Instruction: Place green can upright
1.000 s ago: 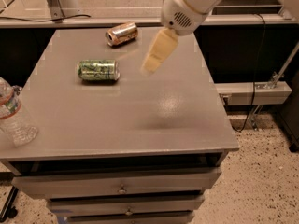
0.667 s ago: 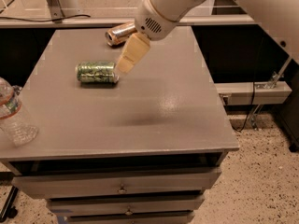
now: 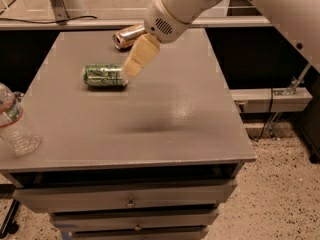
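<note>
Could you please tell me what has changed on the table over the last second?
The gripper has swung toward the left of the view across the table and slightly lower, ending just beside the right end of the green can in the image; contact cannot be told. Nothing was picked up. The green can remains on its side in place, and the copper can and plastic bottle are unmoved.

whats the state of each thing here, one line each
green can: lying on its side, not lifted
copper can: lying on its side near the table's far edge
clear bottle: standing at the left edge
drawers: shut
tool: at the green can's right end in the image, contact unclear
</note>
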Controlling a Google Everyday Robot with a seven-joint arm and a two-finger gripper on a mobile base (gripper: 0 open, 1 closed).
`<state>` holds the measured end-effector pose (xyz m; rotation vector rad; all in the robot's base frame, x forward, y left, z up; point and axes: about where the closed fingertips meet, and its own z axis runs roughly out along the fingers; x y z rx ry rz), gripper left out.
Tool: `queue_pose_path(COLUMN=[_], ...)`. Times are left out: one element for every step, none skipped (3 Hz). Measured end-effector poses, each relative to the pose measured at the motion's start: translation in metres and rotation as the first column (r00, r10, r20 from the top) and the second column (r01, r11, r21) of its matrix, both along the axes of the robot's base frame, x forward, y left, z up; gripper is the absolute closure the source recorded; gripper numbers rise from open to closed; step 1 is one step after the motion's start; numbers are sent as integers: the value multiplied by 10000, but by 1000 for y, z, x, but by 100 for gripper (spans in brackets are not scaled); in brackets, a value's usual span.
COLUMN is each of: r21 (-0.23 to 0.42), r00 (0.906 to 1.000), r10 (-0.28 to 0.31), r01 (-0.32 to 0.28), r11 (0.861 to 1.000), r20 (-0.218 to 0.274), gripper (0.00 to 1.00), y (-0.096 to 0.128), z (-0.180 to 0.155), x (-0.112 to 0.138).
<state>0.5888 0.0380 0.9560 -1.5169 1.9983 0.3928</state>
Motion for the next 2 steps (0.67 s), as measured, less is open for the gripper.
queue_pose_path(r21=[561,1191], r00=[9985,9926], r10=[409,761], r01=[-388,-646], r11=[9977,9908], r20=[-360,-945], gripper=[0,0], y=[33,81], z=[-3,-15], x=[11,24])
